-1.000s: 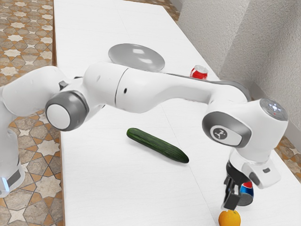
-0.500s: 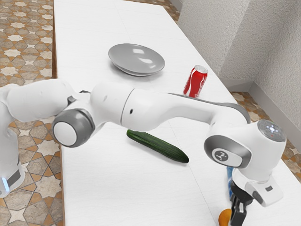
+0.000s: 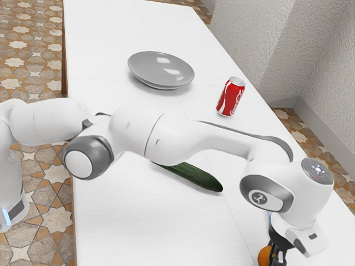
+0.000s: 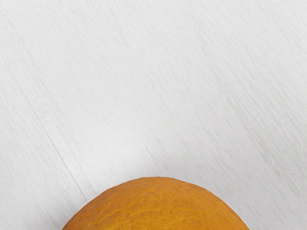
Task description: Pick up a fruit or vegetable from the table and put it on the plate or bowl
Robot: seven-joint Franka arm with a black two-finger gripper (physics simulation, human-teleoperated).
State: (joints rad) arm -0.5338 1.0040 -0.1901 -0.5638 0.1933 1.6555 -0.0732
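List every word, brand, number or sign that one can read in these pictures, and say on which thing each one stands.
Only one text can be read with certainty.
red can: white script along its side, which reads Coca-Cola.
grey joint cap: a white emblem, too small to read.
orange, cucumber, plate: no marks on them.

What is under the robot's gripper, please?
An orange lies under the gripper, on the white table. In the exterior view the gripper covers most of it; the wrist view shows part of its peel.
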